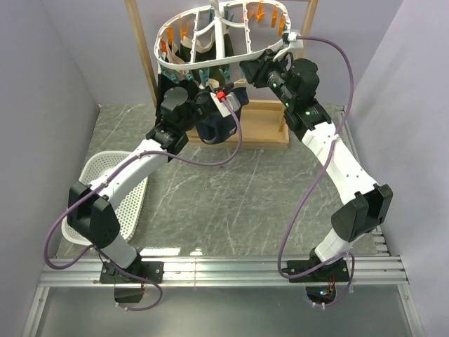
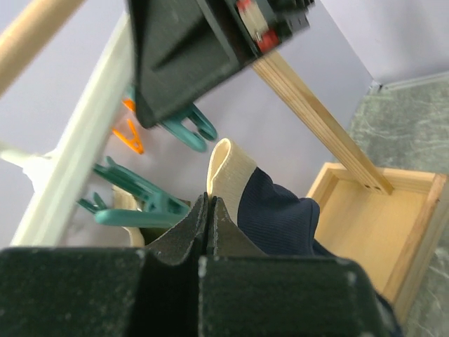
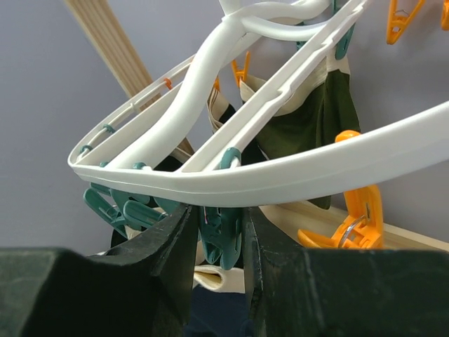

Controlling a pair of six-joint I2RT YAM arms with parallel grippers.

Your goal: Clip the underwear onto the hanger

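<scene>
- Hanging between the uprights of the wooden frame stand [image 2: 316, 119], the hanger [image 3: 302, 174] is a white oval ring with inner ribs. Teal and orange pegs line its underside.
- Left gripper [image 2: 208, 210]: just below the hanger's near rim. Its fingers are pressed together on the underwear [image 2: 280, 210], with only a hairline seam between them.
- Underwear: dark navy, held up beneath the hanger's near rim, clear of the desk [image 1: 231, 203]. Its pale beige waistband [image 2: 228, 168] rises in a folded loop close beside the hanger's teal pegs.
- Right gripper [image 3: 217, 225]: directly under the hanger's near rim. Its fingers are narrowed onto a teal peg [image 3: 223, 246], one finger against each side.
- Orange peg [image 3: 358, 203]: clipped under the same rim of the hanger, farther along to the right.
- Olive-green garment [image 3: 330, 112]: pegged under the hanger's inner ribs, with a beige band at its top edge.
- Wooden base tray [image 2: 365, 232]: on the desk below the hanger, at the foot of the stand.
- White perforated basket [image 1: 130, 203]: on the desk, well apart from the hanger, to the left and nearer the arm bases.
- Red patch [image 2: 256, 31]: on a black housing in front of the hanger in the left wrist view. Any lettering on it is too small to read.
</scene>
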